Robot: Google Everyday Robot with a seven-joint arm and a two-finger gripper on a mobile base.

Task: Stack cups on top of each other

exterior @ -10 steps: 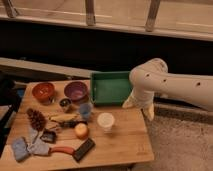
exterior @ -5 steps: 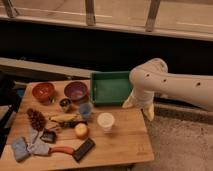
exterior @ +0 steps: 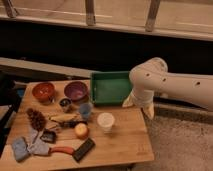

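Hanging below the white arm (exterior: 170, 82), the gripper (exterior: 141, 107) sits at the right edge of the worktop (exterior: 125, 147), beside the green tray (exterior: 111, 87); it is open. The white cup (exterior: 105, 121) stands upright near it, to the left in view. The blue cup (exterior: 85, 110) stands just past that, apart from it.

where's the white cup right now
In the camera view, the white cup stands on the wooden table, just right of the light blue cup and in front of the green tray; the gripper hangs to its right.
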